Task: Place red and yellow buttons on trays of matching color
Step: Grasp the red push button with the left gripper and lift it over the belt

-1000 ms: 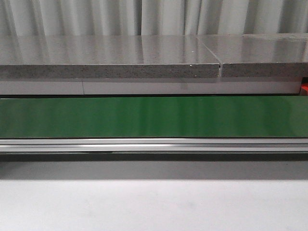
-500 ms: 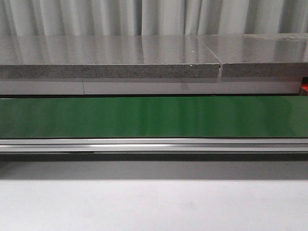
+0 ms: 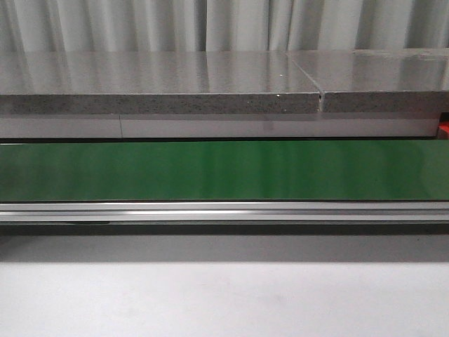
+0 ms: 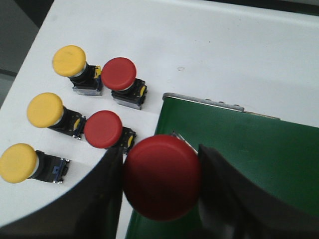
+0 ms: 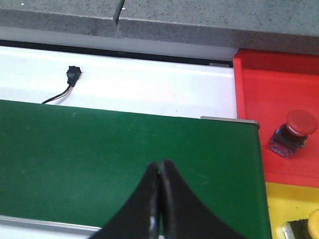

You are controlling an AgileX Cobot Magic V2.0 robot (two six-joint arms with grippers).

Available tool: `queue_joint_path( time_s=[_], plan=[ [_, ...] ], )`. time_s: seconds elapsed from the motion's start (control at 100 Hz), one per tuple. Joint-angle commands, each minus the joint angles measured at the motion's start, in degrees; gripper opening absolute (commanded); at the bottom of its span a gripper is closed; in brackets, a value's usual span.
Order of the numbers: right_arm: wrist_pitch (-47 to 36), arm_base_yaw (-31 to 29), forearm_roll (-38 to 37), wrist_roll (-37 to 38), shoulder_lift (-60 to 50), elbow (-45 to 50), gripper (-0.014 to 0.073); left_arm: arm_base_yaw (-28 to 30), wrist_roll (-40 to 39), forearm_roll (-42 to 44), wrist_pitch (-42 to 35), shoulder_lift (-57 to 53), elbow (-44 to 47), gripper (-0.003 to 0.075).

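- My left gripper (image 4: 160,185) is clamped on a red button (image 4: 162,177); both dark fingers (image 4: 107,194) press the sides of its mushroom cap, and it hangs over the left end of the green belt (image 4: 249,159).
- The held button's cap faces straight up at the wrist camera, so I judge its long axis, cap to switch body, runs roughly vertical; the body is hidden under the cap.
- On the white table (image 4: 224,55) beside the belt end I count 5 more: 3 yellow buttons (image 4: 45,109) and 2 red spare buttons (image 4: 103,129), each standing upright with its cap on top and its dark body below.
- Handling, as I judge it: these look like rigid plastic switches, light, with a smooth domed cap that could slip. The cap rim gives the widest grip; the squarer body would be steadier if I could reach it.
- My right gripper (image 5: 159,196) is closed on nothing, fingertips touching, hovering above the belt's right end.
- Past that end lies the red tray (image 5: 279,79) with 1 placed red button (image 5: 294,130) standing upright, cap on top. The yellow tray (image 5: 286,204) sits nearer, with a yellow cap (image 5: 314,219) just showing at the picture's edge.
- The front view shows only bare belt (image 3: 224,170); neither arm appears there.
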Motion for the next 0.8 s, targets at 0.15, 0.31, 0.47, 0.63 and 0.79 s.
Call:
queue_joint_path(
  time_s=[0.15, 0.31, 0.47, 0.63, 0.79],
  plan=[
    [-3.5, -0.08, 0.83, -0.54, -0.82, -1.44, -0.0067, -1.14, 0.66, 0.73, 0.96, 1.7, -2.07, -0.0019],
    [-3.5, -0.08, 0.83, -0.54, -0.82, -1.44, -0.0067, -1.14, 1.55, 0.44, 2.87, 2.64, -2.07, -0.0018],
    [-3.5, -0.08, 0.83, -0.54, -0.82, -1.44, -0.0067, -1.14, 1.81, -1.15, 3.0, 2.64, -2.07, 0.0059],
    [-3.5, -0.08, 0.83, -0.54, -0.82, -1.44, -0.0067, -1.18, 3.95, -2.4, 2.81, 2.64, -2.07, 0.0338],
    [-3.5, -0.08, 0.83, -0.54, -0.82, -1.44, -0.0067, -1.18, 4.74, -2.62, 2.39, 2.64, -2.07, 0.0525]
  ],
)
